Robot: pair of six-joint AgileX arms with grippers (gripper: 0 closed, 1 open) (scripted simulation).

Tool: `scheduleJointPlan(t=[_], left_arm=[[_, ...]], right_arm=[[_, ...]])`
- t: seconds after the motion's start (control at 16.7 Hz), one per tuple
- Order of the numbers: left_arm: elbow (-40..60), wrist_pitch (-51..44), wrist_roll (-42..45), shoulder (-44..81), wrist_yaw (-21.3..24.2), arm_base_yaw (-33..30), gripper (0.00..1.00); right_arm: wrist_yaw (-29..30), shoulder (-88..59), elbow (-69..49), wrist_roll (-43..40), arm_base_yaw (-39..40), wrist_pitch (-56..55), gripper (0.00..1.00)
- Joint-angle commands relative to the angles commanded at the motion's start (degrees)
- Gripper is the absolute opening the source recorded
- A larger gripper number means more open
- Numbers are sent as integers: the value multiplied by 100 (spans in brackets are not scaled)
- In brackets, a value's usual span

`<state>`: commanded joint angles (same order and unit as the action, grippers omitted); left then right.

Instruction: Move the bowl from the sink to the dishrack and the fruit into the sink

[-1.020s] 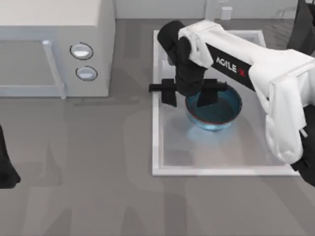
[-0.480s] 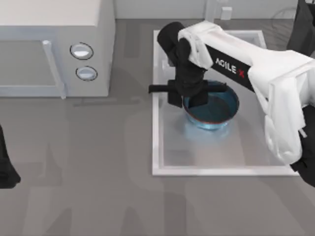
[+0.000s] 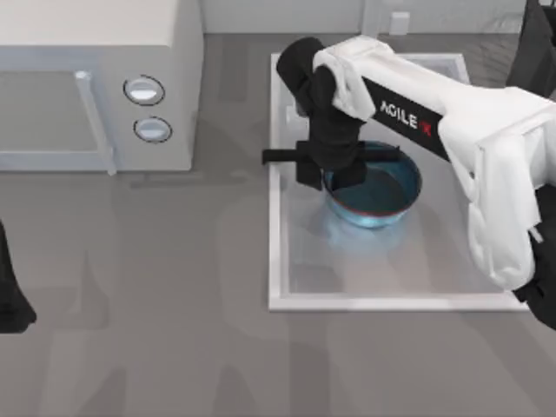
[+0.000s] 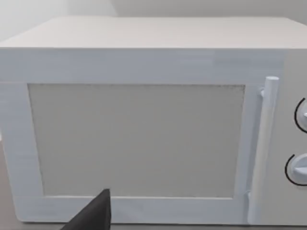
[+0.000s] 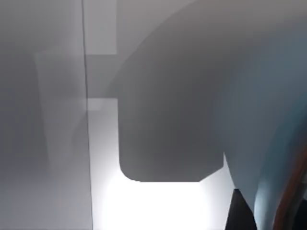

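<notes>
The blue bowl (image 3: 378, 193) with its reddish rim sits in the left half of the white sink (image 3: 276, 217). My right gripper (image 3: 328, 176) reaches down from the white arm, one finger outside the bowl's left rim and one inside, shut on that rim. In the right wrist view the bowl's blue wall (image 5: 273, 120) is close by, above the sink floor. The dishrack's thin grey wires (image 3: 497, 24) show in part at the back right. The fruit is out of view. My left arm (image 3: 10, 295) is parked at the table's left edge.
A white microwave (image 3: 87, 78) with two round knobs stands at the back left and faces the left wrist camera (image 4: 139, 139). The white faucet (image 3: 395, 19) rises behind the sink. A black bulky object (image 3: 537, 43) stands at the back right.
The right gripper's fingers have closed from a wide spread onto the bowl's left rim. The bowl has shifted slightly left and back. Nothing has moved in the last half second.
</notes>
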<state>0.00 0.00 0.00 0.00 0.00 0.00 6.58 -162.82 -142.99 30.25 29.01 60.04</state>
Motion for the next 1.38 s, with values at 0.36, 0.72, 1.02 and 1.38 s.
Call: scheduleJointPlan(t=[0.36,0.72,1.02,1.38], left_arm=[[0,0,0,0,0,0,100],[0,0,0,0,0,0,100],[0,0,0,0,0,0,100],[0,0,0,0,0,0,100]], right_arm=[[136,1600,890,787,676,760,0],[235,4459,2466,1872,1846,2108,0],[307,6002,3424,2564,2627,2902,0],[320,6192,3543,2677,2729,3007,0]])
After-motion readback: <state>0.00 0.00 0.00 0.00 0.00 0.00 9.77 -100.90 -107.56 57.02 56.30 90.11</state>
